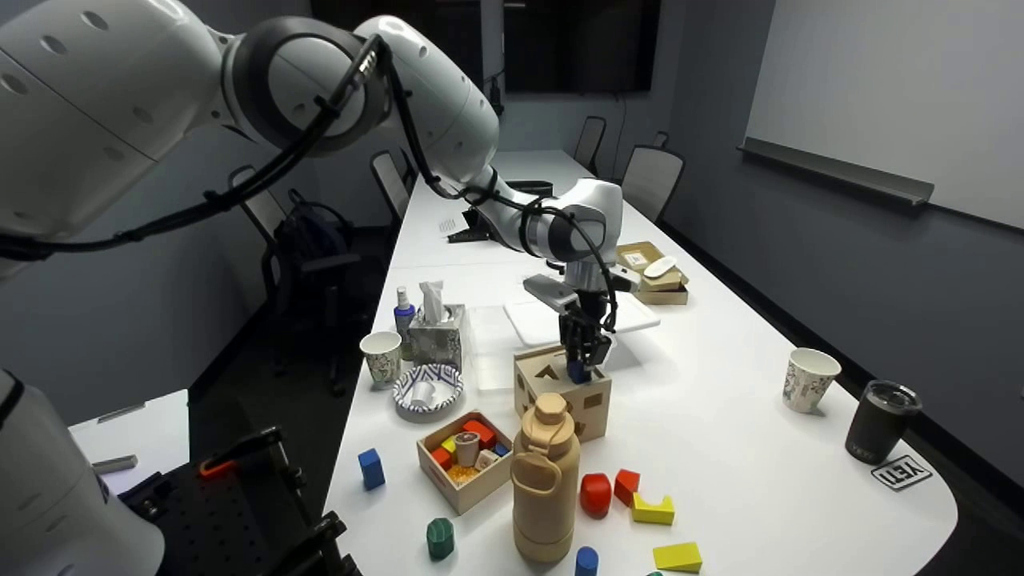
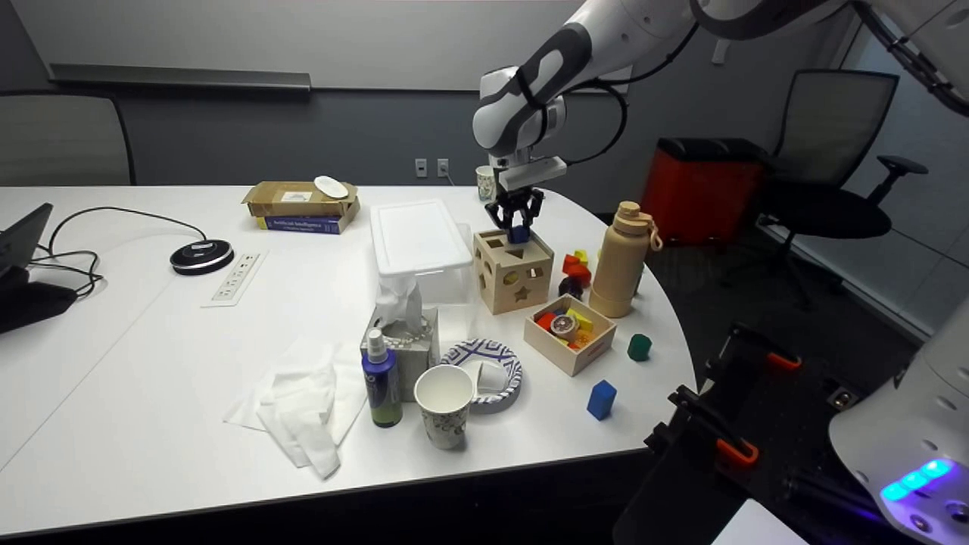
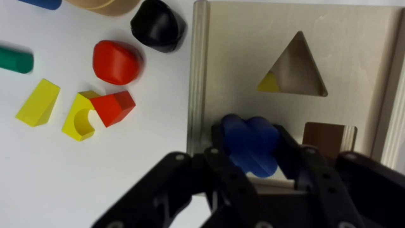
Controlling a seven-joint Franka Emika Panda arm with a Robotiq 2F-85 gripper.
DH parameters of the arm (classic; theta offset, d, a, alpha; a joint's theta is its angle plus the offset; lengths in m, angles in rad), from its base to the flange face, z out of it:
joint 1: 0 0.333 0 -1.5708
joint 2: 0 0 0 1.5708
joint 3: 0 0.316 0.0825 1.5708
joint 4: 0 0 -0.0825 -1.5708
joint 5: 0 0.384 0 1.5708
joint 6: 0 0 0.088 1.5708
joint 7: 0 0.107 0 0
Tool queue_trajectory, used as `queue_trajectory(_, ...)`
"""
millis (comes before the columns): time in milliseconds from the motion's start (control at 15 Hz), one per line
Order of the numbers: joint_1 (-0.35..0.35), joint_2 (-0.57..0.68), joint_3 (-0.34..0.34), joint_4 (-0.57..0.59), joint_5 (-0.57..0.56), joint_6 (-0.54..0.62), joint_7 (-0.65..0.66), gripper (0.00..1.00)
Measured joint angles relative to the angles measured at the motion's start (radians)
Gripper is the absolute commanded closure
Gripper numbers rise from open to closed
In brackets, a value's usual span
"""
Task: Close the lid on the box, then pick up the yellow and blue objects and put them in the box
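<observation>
My gripper (image 3: 248, 139) is shut on a dark blue clover-shaped block (image 3: 253, 147), held upright at the top of the box (image 1: 588, 416). The block also shows in both exterior views (image 1: 578, 372) (image 2: 518, 235). The lid (image 3: 246, 63) lies flat over the box, with a triangular and a square hole visible. Whether the block sits in a hole is hidden. Something yellow shows inside through the triangular hole. A yellow wedge (image 3: 38, 103) and a yellow notched block (image 3: 74, 117) lie beside the box. A blue block (image 1: 372, 469) and a blue cylinder (image 1: 586, 562) stand farther off.
A tan bottle (image 1: 546, 488) stands close to the box. Red blocks (image 3: 117, 61) (image 3: 113, 108) and a black block (image 3: 158, 25) lie nearby. A wooden tray of pieces (image 2: 568, 341), tissue box (image 2: 412, 348), patterned bowl (image 2: 492, 386) and white-lidded plastic bin (image 2: 420, 235) stand around.
</observation>
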Motion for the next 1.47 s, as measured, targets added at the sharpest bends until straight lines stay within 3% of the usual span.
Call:
queue_trajectory(267, 0.001, 0.001, -0.001, 0.005, 0.001, 0.001, 0.003, 0.83)
queue_trajectory(333, 0.001, 0.001, -0.001, 0.005, 0.001, 0.001, 0.003, 0.5)
queue_trajectory(400, 0.001, 0.001, -0.001, 0.005, 0.001, 0.001, 0.003, 0.31)
queue_trajectory(667, 0.0, 0.04, -0.001, 0.004, 0.002, 0.037, 0.003, 0.04)
queue_trajectory(1200, 0.001, 0.043, 0.017, -0.022, 0.019, 0.079, -0.005, 0.0)
queue_trajectory(1467, 0.003, -0.026, 0.028, -0.108, 0.019, 0.132, -0.018, 0.0)
